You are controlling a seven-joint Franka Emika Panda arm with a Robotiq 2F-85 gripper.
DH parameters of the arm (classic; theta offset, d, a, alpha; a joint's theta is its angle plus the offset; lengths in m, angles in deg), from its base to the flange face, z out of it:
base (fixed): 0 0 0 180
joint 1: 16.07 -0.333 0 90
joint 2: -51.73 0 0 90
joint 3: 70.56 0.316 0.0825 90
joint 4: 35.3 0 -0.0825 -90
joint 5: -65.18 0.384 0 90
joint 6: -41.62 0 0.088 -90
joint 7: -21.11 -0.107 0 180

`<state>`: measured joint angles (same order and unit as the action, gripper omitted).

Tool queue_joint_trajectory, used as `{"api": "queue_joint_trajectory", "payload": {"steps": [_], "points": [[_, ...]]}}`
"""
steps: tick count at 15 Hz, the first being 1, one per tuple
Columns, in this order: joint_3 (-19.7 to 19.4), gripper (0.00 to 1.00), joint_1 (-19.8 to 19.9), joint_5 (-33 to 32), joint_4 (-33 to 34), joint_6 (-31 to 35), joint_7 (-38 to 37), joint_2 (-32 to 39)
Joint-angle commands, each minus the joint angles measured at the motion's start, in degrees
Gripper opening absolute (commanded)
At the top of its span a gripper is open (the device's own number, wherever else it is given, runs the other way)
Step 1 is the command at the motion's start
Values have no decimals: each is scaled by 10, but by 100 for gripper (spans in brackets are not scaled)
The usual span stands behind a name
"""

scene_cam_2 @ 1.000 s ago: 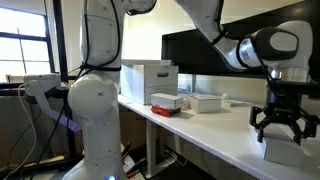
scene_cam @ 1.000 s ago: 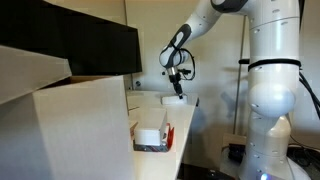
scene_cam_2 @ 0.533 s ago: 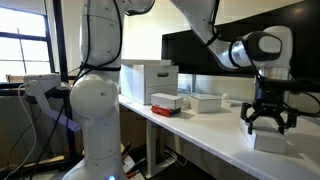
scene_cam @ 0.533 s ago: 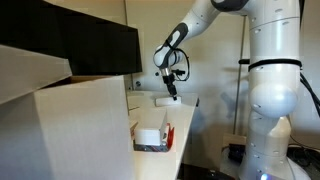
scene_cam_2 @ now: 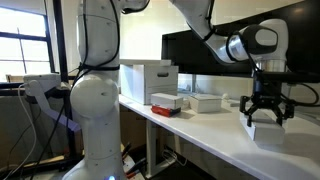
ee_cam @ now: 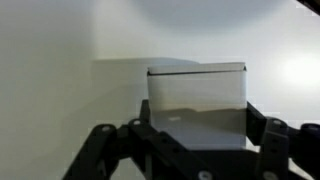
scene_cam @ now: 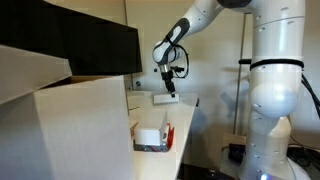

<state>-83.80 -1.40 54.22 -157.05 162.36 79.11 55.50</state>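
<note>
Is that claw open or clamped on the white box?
Clamped: the black claw presses its jaws against both sides of the small white box.

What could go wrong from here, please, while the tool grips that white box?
1. The tool seems to pinch only the top of the white box, so it might slip or tilt and drop onto the table.
2. The dark monitor stands behind; a swing that way could bump it.

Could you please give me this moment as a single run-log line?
pincer: shut on small white rectangular box | grip: from above, at the box's top | under it: white table
</note>
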Motion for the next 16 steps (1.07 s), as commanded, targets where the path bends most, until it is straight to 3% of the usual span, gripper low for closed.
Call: {"api": "queue_joint_trajectory", "payload": {"steps": [1, 8, 16], "points": [[2, 59, -4, -10, -22, -15, -16, -46], [15, 59, -28, -45, -12, -107, -38, -94], [24, 59, -47, -50, -11, -134, -48, -152]]}}
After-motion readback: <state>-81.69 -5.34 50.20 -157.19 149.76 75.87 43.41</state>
